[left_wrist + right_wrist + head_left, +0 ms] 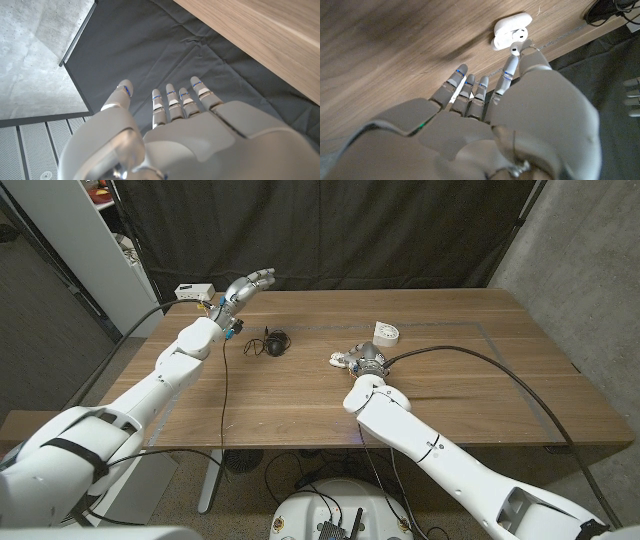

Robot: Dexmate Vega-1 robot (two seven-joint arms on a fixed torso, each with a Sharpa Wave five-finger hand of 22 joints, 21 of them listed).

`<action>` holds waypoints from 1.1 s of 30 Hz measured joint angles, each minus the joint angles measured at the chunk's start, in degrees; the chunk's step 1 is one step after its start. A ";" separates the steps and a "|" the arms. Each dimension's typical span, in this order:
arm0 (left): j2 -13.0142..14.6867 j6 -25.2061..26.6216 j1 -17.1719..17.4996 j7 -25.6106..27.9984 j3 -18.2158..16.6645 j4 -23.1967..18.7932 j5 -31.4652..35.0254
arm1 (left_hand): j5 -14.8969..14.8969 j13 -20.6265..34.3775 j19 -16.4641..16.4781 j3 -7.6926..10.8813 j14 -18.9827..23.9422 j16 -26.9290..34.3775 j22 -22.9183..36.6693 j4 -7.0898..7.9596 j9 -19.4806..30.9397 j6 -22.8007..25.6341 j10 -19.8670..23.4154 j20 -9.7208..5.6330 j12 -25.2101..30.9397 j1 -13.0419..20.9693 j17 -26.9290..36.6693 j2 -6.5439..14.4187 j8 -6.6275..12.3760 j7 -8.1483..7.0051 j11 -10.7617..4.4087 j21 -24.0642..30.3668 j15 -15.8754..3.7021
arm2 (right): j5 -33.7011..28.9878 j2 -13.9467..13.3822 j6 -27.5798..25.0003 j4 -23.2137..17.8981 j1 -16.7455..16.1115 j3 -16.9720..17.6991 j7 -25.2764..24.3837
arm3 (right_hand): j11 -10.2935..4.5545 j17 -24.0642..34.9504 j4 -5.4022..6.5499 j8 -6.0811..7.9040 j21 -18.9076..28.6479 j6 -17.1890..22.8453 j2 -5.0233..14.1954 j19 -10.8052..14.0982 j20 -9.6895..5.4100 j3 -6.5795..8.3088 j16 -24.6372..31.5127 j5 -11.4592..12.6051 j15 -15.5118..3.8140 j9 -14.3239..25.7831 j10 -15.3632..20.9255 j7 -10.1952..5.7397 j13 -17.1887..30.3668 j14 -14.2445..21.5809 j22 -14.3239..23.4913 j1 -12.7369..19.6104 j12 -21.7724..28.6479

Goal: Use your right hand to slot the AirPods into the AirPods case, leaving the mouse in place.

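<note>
Right hand (520,115) pinches an AirPod (516,48) just beside the open AirPods case (510,29), mid-insertion; next it likely needs aligning over the free slot.

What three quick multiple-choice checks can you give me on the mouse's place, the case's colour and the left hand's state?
1. The mouse lies: A) between the two arms B) at the table's right edge C) on the case.
2. The AirPods case is: A) black B) white C) blue.
3. The left hand is: A) gripping the mouse B) pressing the case C) open and empty.

A: it sits on the table mid-left. B: its shell is white. C: its fingers are spread around nothing.
</note>
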 measured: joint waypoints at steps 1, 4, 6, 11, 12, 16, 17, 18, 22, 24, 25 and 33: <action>-0.06 -0.33 -0.18 -0.01 0.16 0.45 0.26 | 0.00 0.00 0.00 0.00 0.00 0.00 0.00 0.00 0.00 0.00 0.00 0.00 0.00 0.00 0.00 0.00 0.00 0.00 0.00 0.00 0.00 | 0.52 -0.49 -2.08 -0.64 1.72 -0.61 1.40 | 0.30 0.17 0.00 0.00 -0.20 0.00 0.00 -0.04 0.30 0.00 0.00 0.00 0.00 0.05 -0.08 0.00 0.01 0.00 0.00 0.00 0.00; -0.26 -0.69 -0.49 -0.02 0.46 1.37 0.51 | 0.00 0.00 0.00 0.00 0.00 0.00 0.00 0.00 0.00 0.00 -0.15 0.00 0.00 0.00 0.00 0.00 0.00 0.00 0.14 0.00 0.00 | 1.90 -0.93 -6.96 -1.11 3.50 -1.33 4.58 | 0.67 0.27 0.00 0.00 -0.37 -0.21 0.00 -0.23 0.94 0.00 0.00 0.00 -0.06 0.18 -0.47 0.21 0.01 -0.37 0.00 0.00 0.00; -0.35 -1.60 -0.68 -0.01 0.66 1.98 1.11 | 0.00 0.00 0.00 0.00 0.00 0.00 0.00 0.00 0.00 0.00 -0.31 0.00 0.00 0.00 0.00 0.00 0.00 0.00 0.31 0.00 0.00 | 2.86 -2.35 -8.95 -2.17 8.50 -3.53 5.90 | 0.67 0.27 0.00 0.00 -0.37 -0.28 0.00 -0.42 1.30 0.00 0.00 -0.05 0.10 0.20 -0.47 0.28 0.01 -0.62 0.00 0.00 0.00; -0.74 -2.97 -1.20 0.34 1.11 3.67 1.81 | 0.00 0.00 0.00 0.00 0.00 0.00 0.00 0.00 0.00 0.00 -0.31 0.00 0.00 0.00 0.00 0.00 0.00 0.00 0.31 0.00 0.00 | 7.54 -5.21 -13.09 -2.78 16.35 -8.58 6.79 | 0.80 0.10 0.23 0.00 -0.64 -0.62 0.00 -0.74 2.22 -0.24 -0.30 -0.56 -0.05 0.22 -0.38 0.62 0.27 -1.58 0.00 0.00 0.00; -0.76 -3.07 -1.22 0.37 1.12 3.73 1.85 | 0.00 0.00 0.00 0.00 0.01 0.00 0.00 0.00 0.00 0.00 -0.31 0.00 0.00 0.00 0.00 0.00 0.00 0.00 0.31 0.00 0.00 | 9.59 -5.77 -13.95 -2.45 18.23 -10.11 6.04 | 1.10 0.10 0.23 0.00 -0.64 -0.62 0.00 -0.71 2.43 -0.24 -0.53 -0.56 0.08 0.22 -0.50 0.62 0.27 -1.72 0.01 0.00 0.00; -1.18 -4.38 -1.81 0.55 1.48 5.28 2.40 | 0.07 0.00 -0.21 0.00 0.01 0.00 0.00 0.00 0.00 0.00 -0.35 0.21 0.00 0.00 0.00 0.00 0.00 0.00 0.27 0.00 0.00 | 14.07 -6.79 -15.31 -0.04 24.37 -15.71 3.33 | 1.18 0.10 0.47 0.00 -0.85 -0.91 0.02 -0.73 3.04 -0.48 -0.73 -0.56 -0.05 0.23 -0.57 0.92 0.27 -2.20 0.01 -0.02 0.00; -1.18 -4.61 -1.81 0.56 1.48 5.28 2.48 | 0.22 0.00 -0.23 0.00 0.01 0.00 0.00 0.00 0.00 0.00 -0.53 0.23 0.00 0.00 0.00 0.00 0.00 0.00 0.09 0.00 0.00 | 14.07 -6.86 -15.31 0.48 25.56 -16.86 3.33 | 1.17 0.10 0.47 0.00 -0.86 -0.91 0.04 -0.90 3.21 -0.48 -0.74 -0.56 0.02 0.27 -0.57 0.92 0.27 -2.27 0.01 -0.05 0.00; -1.61 -5.16 -2.48 0.58 1.84 6.87 2.62 | 0.21 0.00 -0.31 0.00 0.01 0.00 0.00 0.00 0.00 0.00 -0.53 0.31 0.00 0.00 0.00 0.00 0.00 0.00 0.09 0.00 0.00 | 18.80 -6.93 -16.11 1.56 27.70 -18.87 -0.24 | 1.18 0.10 0.47 0.00 -0.85 -0.91 0.23 -1.02 3.33 -0.48 -0.74 -0.56 0.17 0.35 -0.57 0.92 0.27 -2.42 0.01 -0.23 0.00; -2.43 -6.63 -3.65 0.58 2.41 9.54 3.09 | 0.21 0.00 -0.31 0.00 -0.20 0.00 0.00 0.00 0.00 0.00 -0.53 0.31 0.00 0.00 0.00 0.00 0.00 0.00 0.09 0.00 -0.20 | 26.07 -6.79 -16.95 4.56 34.29 -24.54 -6.45 | 1.45 -0.10 0.49 0.39 -0.85 -1.19 0.46 -1.04 3.35 -0.51 -0.74 -0.56 0.67 0.46 -0.30 1.20 0.40 -2.92 0.01 -0.47 0.00; -2.71 -7.33 -4.06 0.58 2.63 10.48 3.32 | 0.21 0.00 -0.31 0.00 -0.30 0.00 0.00 0.00 0.00 0.00 -0.53 0.31 0.00 0.00 0.00 0.00 0.00 0.00 0.09 0.00 -0.31 | 29.10 -6.37 -17.16 6.31 38.50 -27.69 -9.03 | 1.45 -0.17 0.70 0.44 -1.09 -1.19 0.46 -1.27 3.58 -0.72 -0.93 -0.56 0.67 0.46 -0.30 1.20 0.53 -2.92 0.01 -0.47 0.00; -2.87 -7.82 -4.25 0.58 2.74 10.99 3.49 | 0.21 0.00 -0.31 0.00 -0.30 0.00 0.00 0.00 0.00 0.00 -0.53 0.31 0.00 0.00 0.00 0.00 0.00 0.00 0.09 0.00 -0.31 | 29.10 -6.29 -17.16 6.55 39.22 -28.15 -9.03 | 1.56 -0.17 0.70 0.44 -1.08 -1.19 0.47 -1.05 3.79 -0.72 -1.13 -0.56 0.69 0.46 -0.41 1.20 0.53 -2.94 0.01 -0.48 0.00; -4.70 -11.46 -6.57 0.12 3.97 17.00 3.85 | 0.21 0.00 -0.31 0.00 -0.61 0.00 0.00 0.00 0.00 0.00 -0.53 0.31 0.00 0.00 0.00 0.00 0.00 0.01 0.09 0.00 0.00 | 45.67 -4.72 -17.84 10.68 52.05 -35.98 -15.43 | 1.91 -0.16 0.94 0.45 -1.08 -0.91 0.99 -1.25 4.78 -0.96 -1.14 -0.56 1.18 0.56 -0.46 1.98 0.53 -3.02 0.01 -0.99 0.00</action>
